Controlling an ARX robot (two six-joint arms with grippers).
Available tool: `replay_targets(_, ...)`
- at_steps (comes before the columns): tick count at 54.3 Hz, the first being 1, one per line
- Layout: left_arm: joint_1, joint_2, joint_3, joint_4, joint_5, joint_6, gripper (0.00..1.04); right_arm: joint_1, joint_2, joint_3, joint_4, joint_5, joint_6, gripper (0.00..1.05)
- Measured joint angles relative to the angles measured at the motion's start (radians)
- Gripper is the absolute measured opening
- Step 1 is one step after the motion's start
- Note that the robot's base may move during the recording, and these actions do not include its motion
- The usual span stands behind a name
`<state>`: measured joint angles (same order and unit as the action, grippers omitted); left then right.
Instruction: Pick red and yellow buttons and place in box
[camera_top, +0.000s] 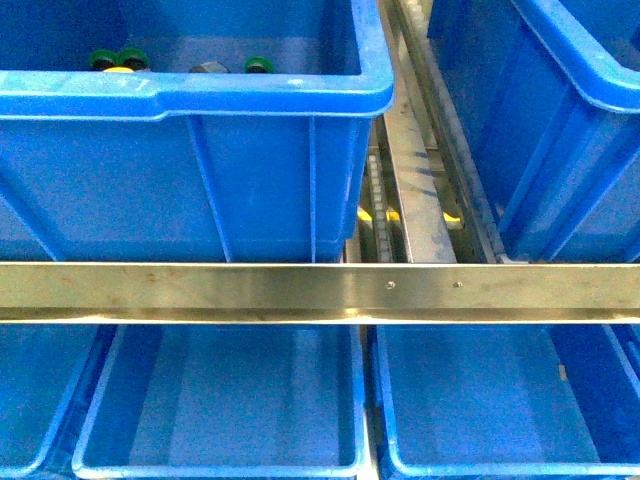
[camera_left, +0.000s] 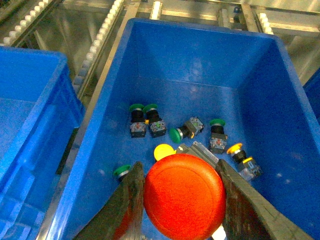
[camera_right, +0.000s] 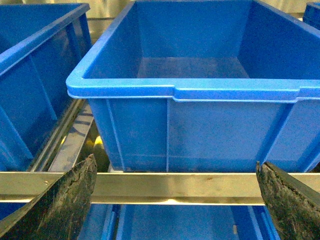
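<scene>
In the left wrist view my left gripper (camera_left: 182, 200) is shut on a big round red button (camera_left: 184, 196), held above the floor of a blue bin (camera_left: 280, 125). Below it lie a yellow button (camera_left: 163, 151), another yellow-capped one (camera_left: 235, 148) and several green-capped ones (camera_left: 136, 108). In the front view a yellow cap (camera_top: 118, 69) and green caps (camera_top: 258, 65) peek over the rim of the upper left bin (camera_top: 200, 95). My right gripper (camera_right: 175, 200) is open before an empty blue box (camera_right: 190, 92), level with a steel rail (camera_right: 175, 187). Neither arm shows in the front view.
A steel crossbar (camera_top: 320, 290) spans the front view, with blue bins below it at left (camera_top: 220, 465) and right (camera_top: 500, 465). Another blue bin (camera_top: 560, 130) stands at the upper right. Roller tracks (camera_left: 97, 42) and a neighbouring blue bin (camera_left: 30, 115) flank the button bin.
</scene>
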<state>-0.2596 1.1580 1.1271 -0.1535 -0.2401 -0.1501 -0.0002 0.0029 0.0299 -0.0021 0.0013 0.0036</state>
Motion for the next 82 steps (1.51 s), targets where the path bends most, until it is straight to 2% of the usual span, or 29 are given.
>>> replay_targets(11,0.032,-0.221,-0.230,-0.029,0.042,-0.003,0.33,0.000,0.000,0.000,0.000,0.000,0.000,0.97)
replay_targets(23,0.124,-0.476,-0.510,-0.045,0.115,-0.006,0.33,0.000,0.000,0.000,0.000,0.000,0.000,0.97)
replay_targets(30,0.173,-0.552,-0.602,-0.075,0.154,-0.007,0.33,0.000,0.000,0.000,0.000,0.000,0.000,0.97)
replay_targets(39,0.232,-0.621,-0.647,-0.120,0.180,-0.007,0.33,0.000,0.000,0.000,0.000,0.000,0.000,0.97)
replay_targets(53,0.236,-0.659,-0.682,-0.107,0.184,0.002,0.33,0.000,-0.001,0.000,0.000,0.001,0.000,0.97)
replay_targets(56,0.227,-0.666,-0.697,-0.044,0.195,0.003,0.33,0.000,0.000,0.000,0.000,0.001,0.000,0.97)
replay_targets(63,0.306,-0.587,-0.721,0.146,0.373,-0.090,0.33,0.000,0.000,0.000,0.000,-0.001,0.000,0.97)
replay_targets(66,0.368,-0.487,-0.724,0.306,0.455,-0.169,0.33,0.000,0.000,0.000,0.000,0.000,0.000,0.97)
replay_targets(70,0.416,-0.336,-0.712,0.502,0.517,-0.290,0.33,0.000,0.000,0.000,0.000,0.000,0.000,0.97)
replay_targets(75,0.416,-0.143,-0.650,0.682,0.547,-0.416,0.33,0.000,0.000,0.000,0.000,0.000,0.000,0.97)
replay_targets(82,0.338,0.111,-0.490,0.842,0.570,-0.626,0.33,0.000,0.000,0.000,0.000,-0.002,0.000,0.97)
